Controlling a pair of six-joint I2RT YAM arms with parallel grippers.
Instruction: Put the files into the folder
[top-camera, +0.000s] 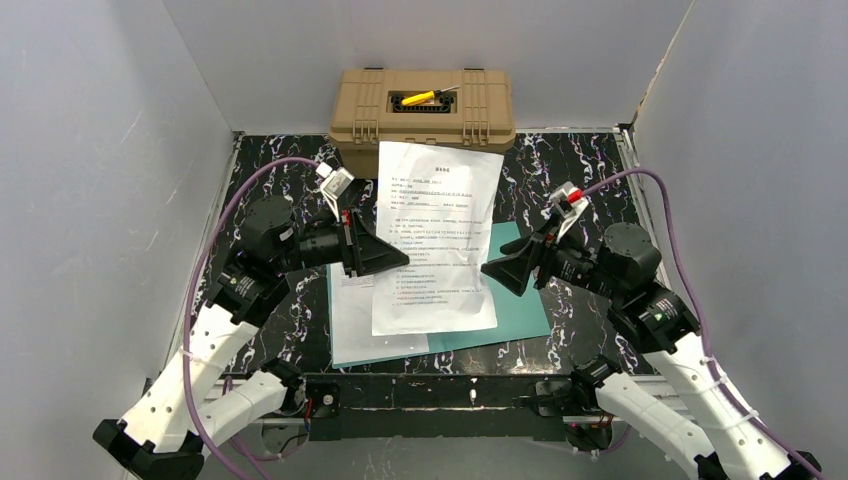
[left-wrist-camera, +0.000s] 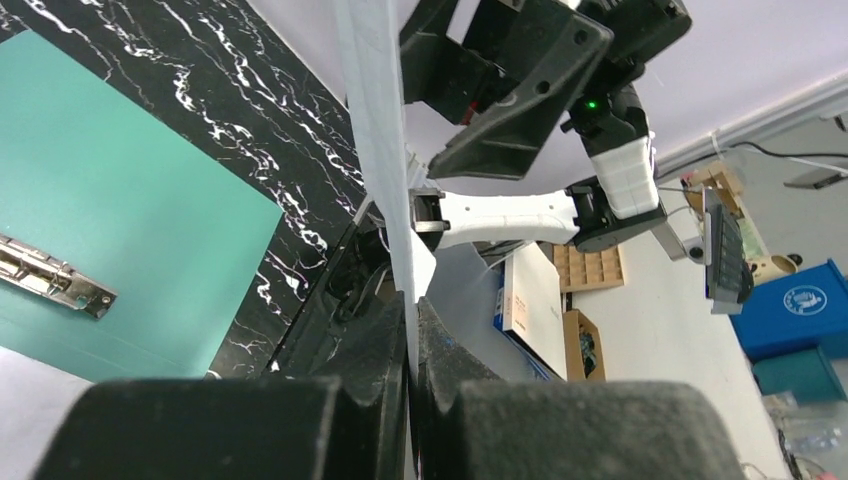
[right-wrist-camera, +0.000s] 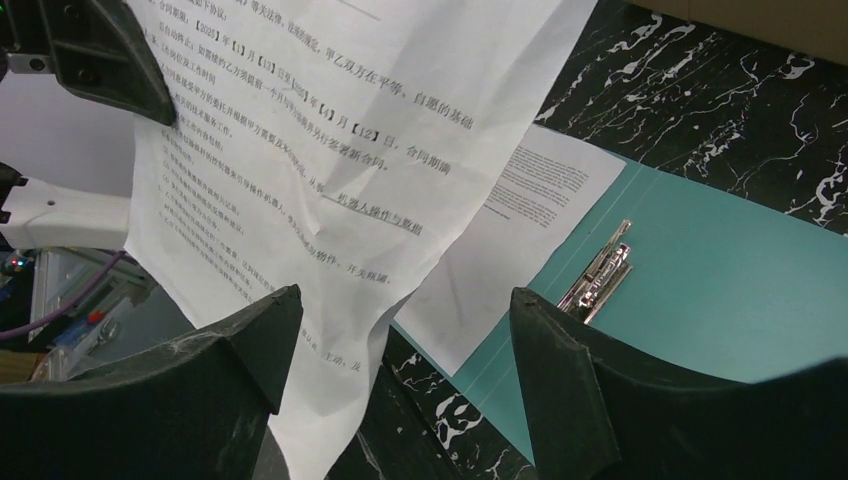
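My left gripper (top-camera: 392, 258) is shut on the left edge of a white printed sheet (top-camera: 437, 235) and holds it lifted over the open teal folder (top-camera: 520, 300). In the left wrist view the sheet (left-wrist-camera: 385, 160) runs edge-on up from between my shut fingers (left-wrist-camera: 413, 330). The second white sheet (top-camera: 365, 325) lies flat on the folder's left leaf, also seen in the right wrist view (right-wrist-camera: 530, 215). My right gripper (top-camera: 492, 272) is open and empty beside the held sheet's right edge (right-wrist-camera: 320, 160). The folder's metal clip (right-wrist-camera: 597, 272) lies between the leaves.
A tan toolbox (top-camera: 423, 110) with a yellow-handled tool on its lid stands at the back of the black marbled table (top-camera: 580, 180). White walls close in the sides and back.
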